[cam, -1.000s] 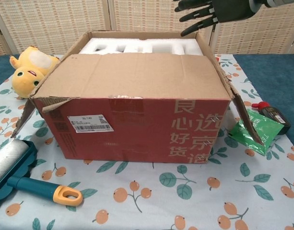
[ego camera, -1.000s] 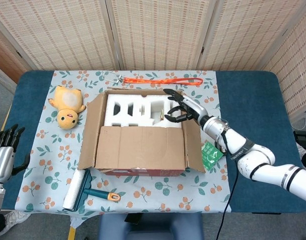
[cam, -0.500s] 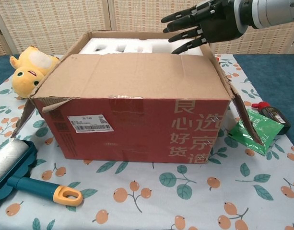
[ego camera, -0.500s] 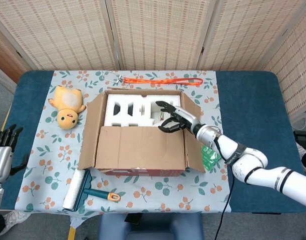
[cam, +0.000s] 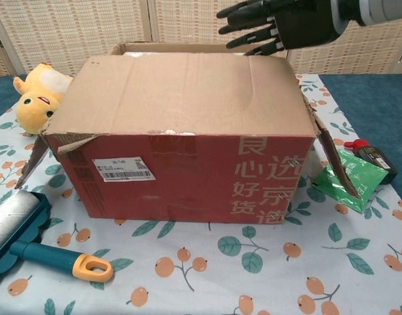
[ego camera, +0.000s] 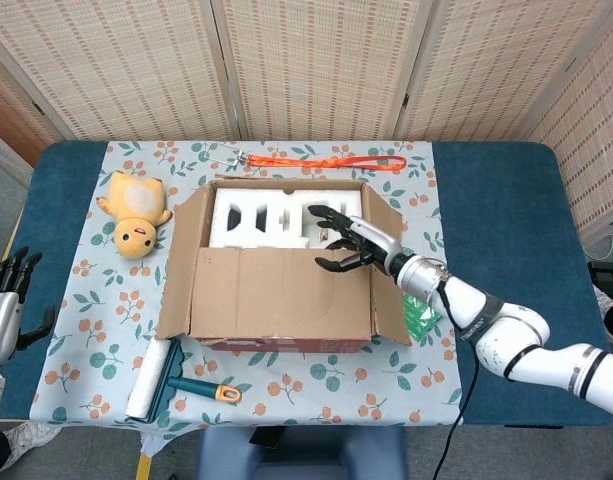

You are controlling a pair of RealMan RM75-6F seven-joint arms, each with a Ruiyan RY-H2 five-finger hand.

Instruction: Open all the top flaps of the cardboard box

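The cardboard box [cam: 187, 177] stands mid-table with white foam [ego camera: 256, 215] showing inside. Its near flap [ego camera: 281, 295] [cam: 181, 92] is tilted up over the front half of the opening. The left flap [ego camera: 181, 240] and right flap [ego camera: 386, 290] hang outward, and the far flap [ego camera: 286, 183] stands at the back. My right hand [ego camera: 346, 245] [cam: 273, 26] is at the right end of the near flap's free edge, fingers spread and touching it. Off the table's left edge, my left hand [ego camera: 4, 305] hangs with fingers apart, holding nothing.
A yellow plush duck [ego camera: 134, 210] lies left of the box. An orange lanyard [ego camera: 336, 161] lies behind it. A teal-handled lint roller [ego camera: 151, 378] lies at the front left. A green packet [cam: 348, 177] and small bottle [cam: 371, 154] sit by the right flap.
My right hand moved from above the foam to the near flap's edge. The near flap has risen and in the chest view it hides nearly all the foam.
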